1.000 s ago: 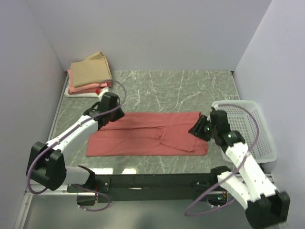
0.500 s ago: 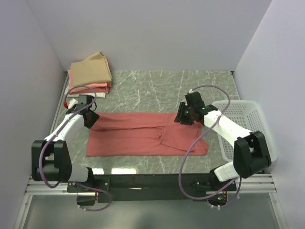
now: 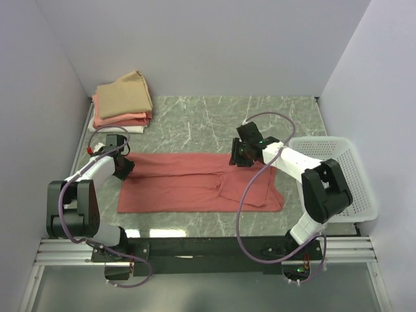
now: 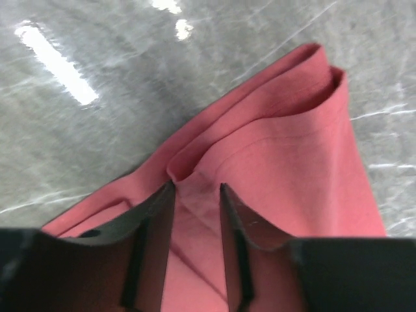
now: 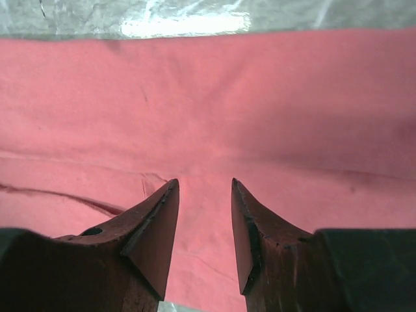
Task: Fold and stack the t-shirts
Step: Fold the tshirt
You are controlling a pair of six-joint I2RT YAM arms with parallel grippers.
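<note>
1. Handling salmon-red t-shirt (image 3: 195, 185), flat on table (image 3: 273, 117): soft, light, limp.
2. Left hand (image 4: 195, 195) narrowly apart astride far-left corner pucker; right hand (image 5: 205, 195) apart over far edge.
3. Best pinched at far-edge corners.

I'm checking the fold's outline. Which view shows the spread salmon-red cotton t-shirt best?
Top external: the salmon-red cotton t-shirt lies there almost whole, edge to edge. Left wrist shows only one folded corner; right wrist only a flat stretch of its cloth.
</note>
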